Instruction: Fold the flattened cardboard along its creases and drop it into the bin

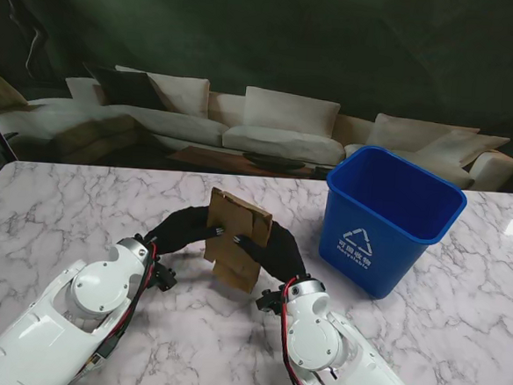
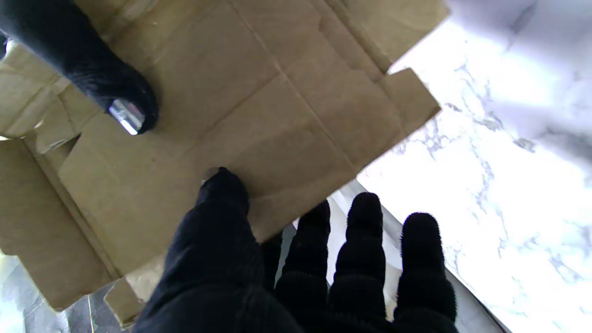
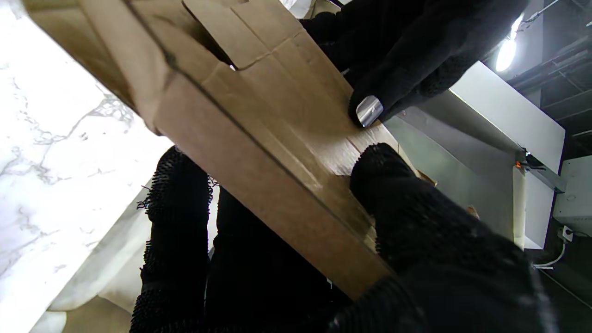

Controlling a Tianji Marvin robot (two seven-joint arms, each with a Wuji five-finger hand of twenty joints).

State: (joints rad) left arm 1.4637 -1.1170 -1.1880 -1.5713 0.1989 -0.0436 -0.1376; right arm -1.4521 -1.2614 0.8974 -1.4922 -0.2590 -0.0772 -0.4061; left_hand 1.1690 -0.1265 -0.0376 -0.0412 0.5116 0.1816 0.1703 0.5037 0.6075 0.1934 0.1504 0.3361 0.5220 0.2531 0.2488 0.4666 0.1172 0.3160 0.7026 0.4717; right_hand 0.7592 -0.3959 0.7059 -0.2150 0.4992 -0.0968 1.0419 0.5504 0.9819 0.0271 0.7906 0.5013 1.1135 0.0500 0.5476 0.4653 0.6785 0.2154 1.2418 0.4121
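The brown cardboard (image 1: 234, 235) is partly folded and held upright above the marble table, in front of me at the middle. My left hand (image 1: 182, 227) is opening at its left side. In the left wrist view its thumb (image 2: 223, 194) lies over the creased face of the cardboard (image 2: 277, 115), and the other fingers reach past the edge behind it. My right hand (image 1: 276, 251) clamps the right side. In the right wrist view its thumb (image 3: 393, 194) lies on one face of the cardboard (image 3: 259, 152) and its fingers (image 3: 178, 208) on the other. The blue bin (image 1: 391, 220) stands open to the right.
The white marble table (image 1: 52, 222) spreads out on both sides of the hands. The bin stands about a hand's width to the right of the cardboard, near the far right part of the table. A backdrop picturing a sofa (image 1: 279, 128) stands behind the table's far edge.
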